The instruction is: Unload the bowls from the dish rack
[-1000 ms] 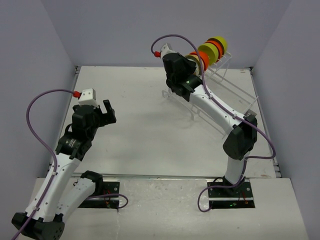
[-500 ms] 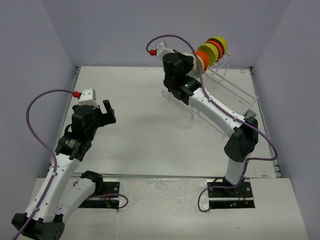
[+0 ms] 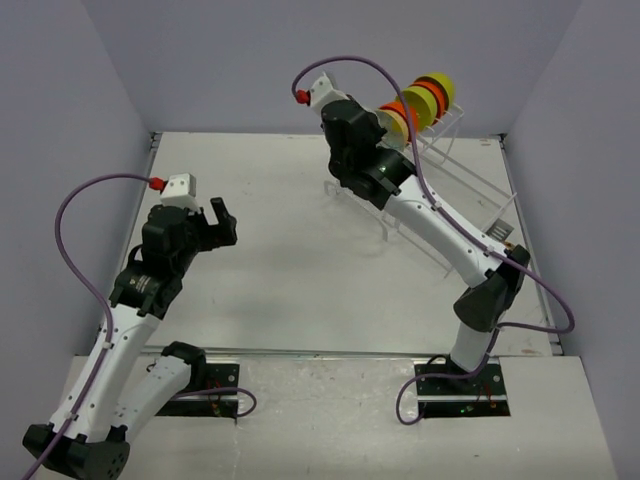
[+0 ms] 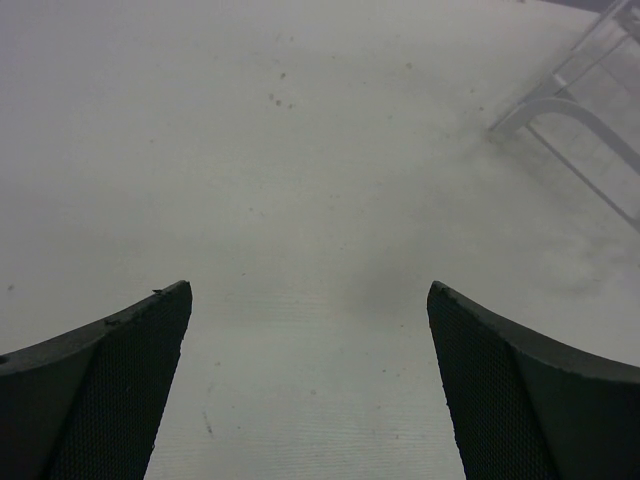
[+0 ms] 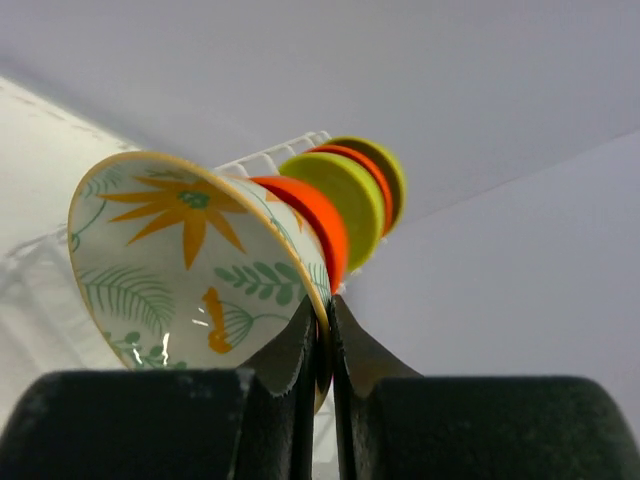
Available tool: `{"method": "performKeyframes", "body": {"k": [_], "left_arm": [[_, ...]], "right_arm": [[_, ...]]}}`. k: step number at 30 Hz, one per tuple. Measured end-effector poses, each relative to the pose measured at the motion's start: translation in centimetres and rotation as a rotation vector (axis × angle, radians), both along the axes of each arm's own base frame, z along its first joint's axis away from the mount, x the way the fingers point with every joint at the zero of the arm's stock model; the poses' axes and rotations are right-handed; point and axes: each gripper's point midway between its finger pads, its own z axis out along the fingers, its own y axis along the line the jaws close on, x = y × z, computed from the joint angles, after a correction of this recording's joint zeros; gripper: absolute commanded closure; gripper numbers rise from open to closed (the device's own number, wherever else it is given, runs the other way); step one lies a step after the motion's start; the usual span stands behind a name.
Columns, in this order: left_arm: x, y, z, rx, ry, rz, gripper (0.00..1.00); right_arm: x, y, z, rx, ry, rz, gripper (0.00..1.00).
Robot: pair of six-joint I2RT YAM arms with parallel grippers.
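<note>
Looking at progress here, I'd say this is barely started. The right gripper point(image 5: 322, 310) has its fingers pinched tight on the rim of the floral bowl point(image 5: 190, 260), a cream one with an orange flower and green leaves inside. It's tipped on edge at the near end of the row on the dish rack point(image 3: 462, 172). Can't tell from either view whether it's clear of its slot or just gripped in place.

Lined up right behind it in the wrist view are a second white floral bowl, an orange-red bowl point(image 5: 312, 218), a lime-green bowl point(image 5: 348, 200), a second orange-red bowl point(image 5: 372, 172) and a yellow-green bowl point(image 5: 394, 172) at the far end, all standing on edge in the rack.

The left gripper point(image 4: 308, 290) is wide open with nothing in it, hanging over bare table point(image 3: 280, 270), well apart from the rack.

From above I see no bowl set down on the table, so my guess is zero unloaded: one in hand, five to go.
</note>
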Motion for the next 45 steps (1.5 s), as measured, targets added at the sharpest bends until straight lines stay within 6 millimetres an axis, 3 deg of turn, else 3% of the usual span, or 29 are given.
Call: {"method": "performKeyframes", "body": {"k": [3, 7, 12, 16, 20, 24, 27, 29, 31, 33, 39, 41, 42, 43, 44, 45], "left_arm": [[0.4, -2.0, 1.7, -0.059, -0.009, -0.087, 0.0], [2.1, -6.1, 6.7, -0.164, -0.059, -0.237, 0.0], [4.4, -12.2, 10.9, -0.2, -0.092, -0.379, 0.06], [6.2, -15.2, 10.5, -0.178, -0.061, -0.402, 0.15], [7.4, -15.6, 9.4, -0.113, -0.013, -0.349, 0.21], [8.0, -14.2, 8.0, -0.042, 0.029, -0.278, 0.24], [7.9, -13.5, 7.1, -0.007, 0.06, -0.258, 0.33], [7.7, -13.3, 6.7, 0.01, 0.074, -0.259, 0.49], [7.7, -13.3, 6.6, 0.017, 0.077, -0.263, 0.53], [7.7, -13.5, 6.4, 0.018, 0.083, -0.272, 0.53], [7.8, -14.5, 5.2, 0.024, 0.116, -0.319, 0.38], [7.7, -14.5, 4.7, 0.026, 0.127, -0.326, 0.54], [7.7, -14.6, 4.5, 0.03, 0.132, -0.331, 0.71], [7.6, -14.7, 4.4, 0.025, 0.137, -0.337, 0.8], [7.5, -14.8, 4.2, 0.026, 0.141, -0.344, 1.0], [7.5, -15.0, 4.2, 0.022, 0.144, -0.35, 1.0]], "right_arm": [[-1.0, 1.7, -0.2, 0.155, 0.075, 0.095, 1.0], [-3.4, 5.5, -0.5, 0.429, 0.195, 0.257, 1.0], [-6.2, 8.8, -5.4, 0.589, 0.416, 0.311, 1.0], [-7.1, 10.3, -9.1, 0.638, 0.55, 0.302, 1.0], [-8.2, 11.0, -11.0, 0.671, 0.632, 0.308, 1.0], [-8.4, 11.3, -11.6, 0.693, 0.66, 0.308, 1.0], [-8.4, 11.1, -12.1, 0.709, 0.676, 0.304, 1.0], [-8.5, 10.8, -12.5, 0.717, 0.687, 0.3, 1.0], [-8.7, 10.7, -12.7, 0.728, 0.701, 0.307, 1.0], [-8.9, 10.7, -12.8, 0.743, 0.713, 0.323, 1.0], [-9.2, 11.0, -12.2, 0.802, 0.726, 0.375, 1.0], [-9.2, 10.8, -11.8, 0.823, 0.724, 0.387, 1.0], [-9.2, 10.7, -11.6, 0.834, 0.723, 0.393, 1.0], [-9.1, 10.6, -11.4, 0.847, 0.719, 0.398, 1.0], [-8.9, 10.7, -11.0, 0.859, 0.708, 0.405, 1.0], [-8.9, 10.8, -10.8, 0.87, 0.705, 0.416, 1.0]]}}
